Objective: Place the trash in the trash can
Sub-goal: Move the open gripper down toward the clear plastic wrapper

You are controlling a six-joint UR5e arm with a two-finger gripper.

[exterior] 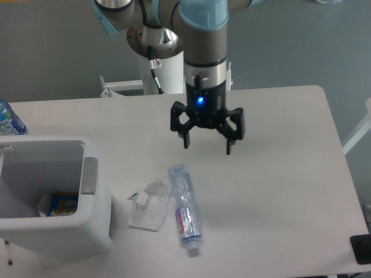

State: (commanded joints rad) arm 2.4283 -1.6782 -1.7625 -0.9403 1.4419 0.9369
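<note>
Hand point(207, 143) spread apart above white table point(278, 174) — grey floor behind, crushed bottle point(184, 208) lying flat.

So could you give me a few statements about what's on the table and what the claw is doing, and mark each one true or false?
1. The gripper is open and holds nothing. True.
2. The crushed bottle with the red-and-purple label is already in the white bin. False: it lies on the table, right of the bin.
3. The crumpled wrapper lies between the bin and the crushed bottle. True.
4. The bin is empty. False: a blue-and-yellow packet shows inside.
5. The gripper is touching the crushed bottle. False: it hangs above the table, apart from it.
</note>
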